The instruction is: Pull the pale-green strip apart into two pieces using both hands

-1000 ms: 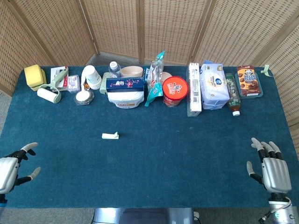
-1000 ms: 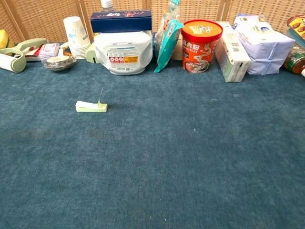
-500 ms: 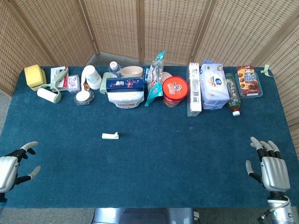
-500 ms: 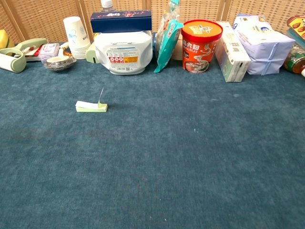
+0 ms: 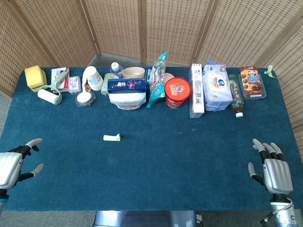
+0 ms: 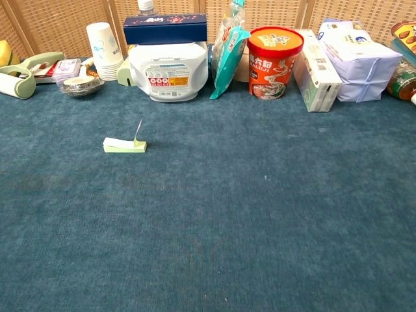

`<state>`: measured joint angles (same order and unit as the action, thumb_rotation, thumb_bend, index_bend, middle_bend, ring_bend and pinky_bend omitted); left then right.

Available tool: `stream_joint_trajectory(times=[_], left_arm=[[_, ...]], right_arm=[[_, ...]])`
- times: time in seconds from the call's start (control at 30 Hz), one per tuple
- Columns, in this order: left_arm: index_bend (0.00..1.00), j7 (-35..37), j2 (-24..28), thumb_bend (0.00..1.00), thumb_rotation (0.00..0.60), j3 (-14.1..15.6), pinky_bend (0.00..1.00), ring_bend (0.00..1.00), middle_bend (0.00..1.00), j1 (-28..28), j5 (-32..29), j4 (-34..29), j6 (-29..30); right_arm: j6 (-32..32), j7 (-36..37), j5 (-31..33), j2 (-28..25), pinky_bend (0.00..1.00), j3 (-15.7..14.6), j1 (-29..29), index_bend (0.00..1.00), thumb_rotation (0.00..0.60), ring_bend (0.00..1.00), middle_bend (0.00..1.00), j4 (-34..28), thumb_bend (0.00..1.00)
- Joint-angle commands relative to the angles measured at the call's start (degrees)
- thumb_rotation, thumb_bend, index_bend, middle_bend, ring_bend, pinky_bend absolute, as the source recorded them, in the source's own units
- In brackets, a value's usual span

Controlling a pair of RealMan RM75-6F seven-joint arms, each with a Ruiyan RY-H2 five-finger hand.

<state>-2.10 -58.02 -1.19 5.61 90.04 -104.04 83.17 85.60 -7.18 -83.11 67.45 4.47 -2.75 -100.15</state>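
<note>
The pale-green strip (image 5: pixel 111 138) lies flat on the blue table cloth, left of centre; in the chest view the strip (image 6: pixel 124 145) shows a small flap standing up at its right end. My left hand (image 5: pixel 13 165) hovers at the near left corner, fingers spread, holding nothing, far to the left of the strip. At the near right corner my right hand (image 5: pixel 273 169) is held with fingers apart and empty. Neither hand shows in the chest view.
A row of goods lines the far edge: lint roller (image 5: pixel 49 93), paper cups (image 5: pixel 93 77), white tub with a blue box on it (image 5: pixel 126 93), teal snack bag (image 5: pixel 156 78), red noodle cup (image 5: pixel 177 92), tissue packs (image 5: pixel 216 87), bottle (image 5: pixel 236 96), cookie tray (image 5: pixel 252 81).
My left hand has shifted slightly right and forward along the near edge. The right hand has barely moved. The strip lies as before.
</note>
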Motion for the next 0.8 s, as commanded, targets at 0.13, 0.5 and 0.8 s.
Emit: stream_joint_trajectory(times=[0.13, 0.5, 0.8], left_arm=[[0.21, 1.1, 1.33, 0.21, 0.6, -1.32, 0.55, 0.47, 0.42, 4.06, -0.43, -0.55, -5.34], [0.29, 1.7, 0.1, 0.13, 0.405, -6.94, 1.0, 1.0, 0.99, 15.08, -1.95, 3.26, -15.69], [0.31, -0.34, 0.1, 0.11, 0.179, -8.04, 1.0, 1.0, 1.0, 22.17, -1.48, 5.84, -23.56]], right_arm=[[0.0, 0.02, 0.34, -0.01, 0.12, 0.23, -0.05, 0.11, 0.6, 0.17, 0.31, -0.05, 0.47], [-0.77, -0.91, 1.11, -0.14, 0.12, 0.58, -0.58, 0.11, 0.6, 0.17, 0.31, -0.54, 0.47], [-1.01, -1.32, 1.72, 0.03, 0.12, 0.72, -0.72, 0.11, 0.6, 0.16, 0.31, -0.58, 0.47]])
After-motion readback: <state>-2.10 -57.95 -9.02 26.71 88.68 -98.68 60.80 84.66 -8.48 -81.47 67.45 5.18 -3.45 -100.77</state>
